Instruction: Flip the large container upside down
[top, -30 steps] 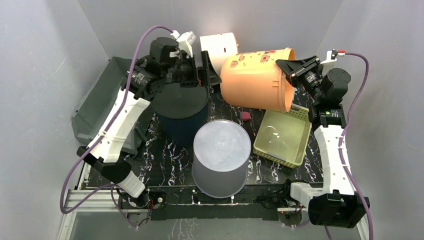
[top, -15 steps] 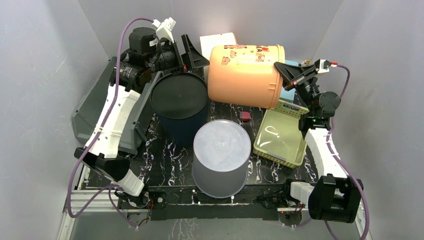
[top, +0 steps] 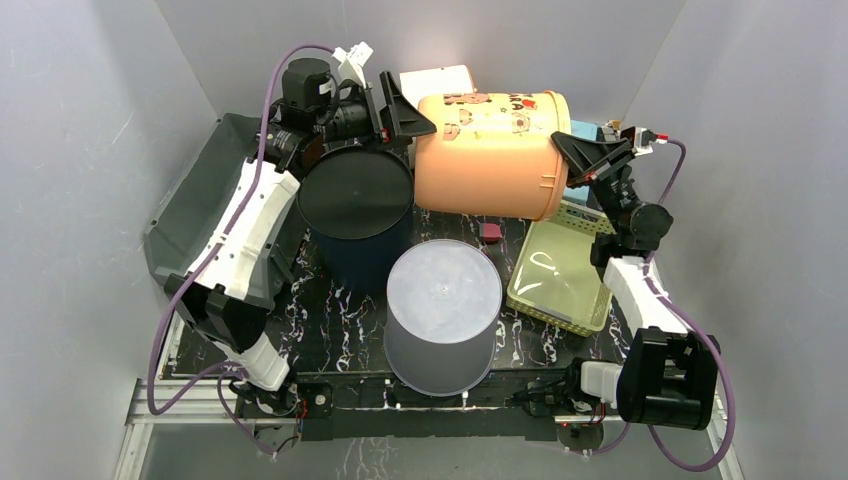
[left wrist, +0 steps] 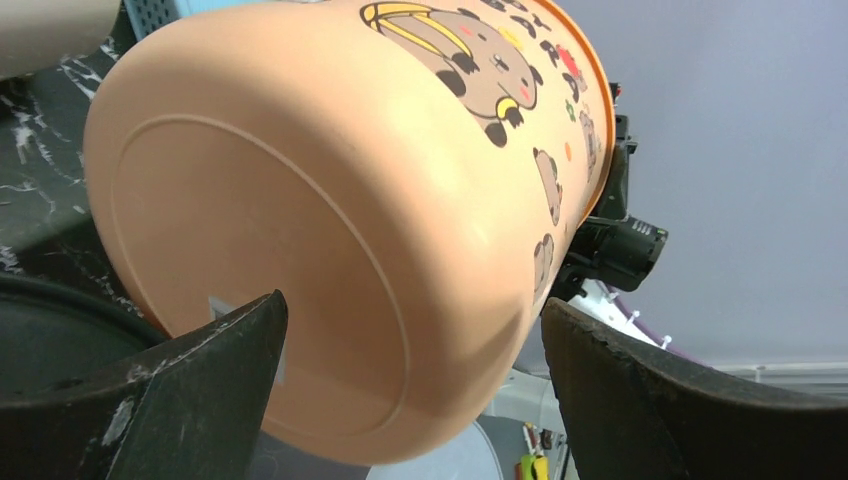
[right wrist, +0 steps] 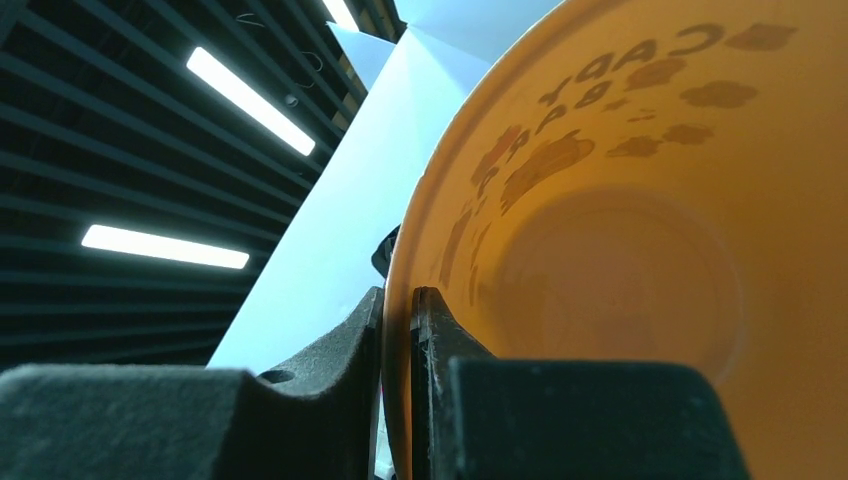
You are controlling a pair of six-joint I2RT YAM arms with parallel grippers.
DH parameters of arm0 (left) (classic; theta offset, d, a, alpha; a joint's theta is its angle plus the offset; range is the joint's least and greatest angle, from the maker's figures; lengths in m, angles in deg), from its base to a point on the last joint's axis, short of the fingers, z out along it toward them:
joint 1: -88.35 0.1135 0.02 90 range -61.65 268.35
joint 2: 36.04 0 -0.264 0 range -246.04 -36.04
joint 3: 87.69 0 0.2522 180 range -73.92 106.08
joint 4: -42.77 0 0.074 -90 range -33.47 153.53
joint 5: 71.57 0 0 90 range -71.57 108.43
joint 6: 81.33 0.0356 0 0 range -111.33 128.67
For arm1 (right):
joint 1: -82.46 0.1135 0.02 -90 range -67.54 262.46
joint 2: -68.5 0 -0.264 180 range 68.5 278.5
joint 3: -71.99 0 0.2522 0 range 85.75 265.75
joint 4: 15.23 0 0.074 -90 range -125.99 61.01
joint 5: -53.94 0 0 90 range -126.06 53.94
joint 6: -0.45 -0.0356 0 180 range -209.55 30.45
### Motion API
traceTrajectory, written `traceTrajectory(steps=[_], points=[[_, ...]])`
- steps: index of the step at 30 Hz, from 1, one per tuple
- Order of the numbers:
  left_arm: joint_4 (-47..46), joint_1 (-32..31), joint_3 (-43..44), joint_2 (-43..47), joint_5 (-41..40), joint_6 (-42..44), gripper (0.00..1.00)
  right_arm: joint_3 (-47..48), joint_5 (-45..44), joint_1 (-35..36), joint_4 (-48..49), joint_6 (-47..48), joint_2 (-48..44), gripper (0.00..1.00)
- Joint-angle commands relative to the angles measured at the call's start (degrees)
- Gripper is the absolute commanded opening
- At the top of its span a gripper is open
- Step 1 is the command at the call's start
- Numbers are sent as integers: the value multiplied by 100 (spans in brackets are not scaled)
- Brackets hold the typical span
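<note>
From above, the orange container [top: 490, 150] lies on its side, raised at the back of the worktop [top: 330, 300], its rim nipped by the right pincer [top: 572, 150]; left wrist: the left pincer [left wrist: 410, 305] stands wide before the container's base; right wrist: the right pincer's fingers [right wrist: 340, 350] clamp the rim.

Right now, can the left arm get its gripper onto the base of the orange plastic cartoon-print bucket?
Probably yes: the left gripper stands open right at the base of the orange plastic bucket, with nothing between. The right gripper pinches its rim at the far end.
</note>
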Motion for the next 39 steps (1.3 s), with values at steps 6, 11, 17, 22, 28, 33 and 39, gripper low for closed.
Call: traceTrajectory(steps=[6,11,17,22,28,33,39], points=[[-1468,-43,-228,-73,865,-1013,98,-311,-58,22,416,-41,-123,0],[-1614,-268,-303,-98,708,-953,98,-621,101,29,-201,290,-177,0],[-1617,-700,-307,-376,555,-848,98,-932,258,23,-219,428,-72,0],[-1725,-752,-356,-547,564,-851,98,-1375,561,17,126,519,343,0],[-1771,-760,-101,-900,640,-872,98,-1806,756,16,-425,1193,488,0],[-1760,-789,131,-1191,690,-889,98,-1708,898,13,-1513,2146,510,0],[-1867,-888,179,-1359,675,-949,98,-1381,1004,13,-2952,3171,732,12]])
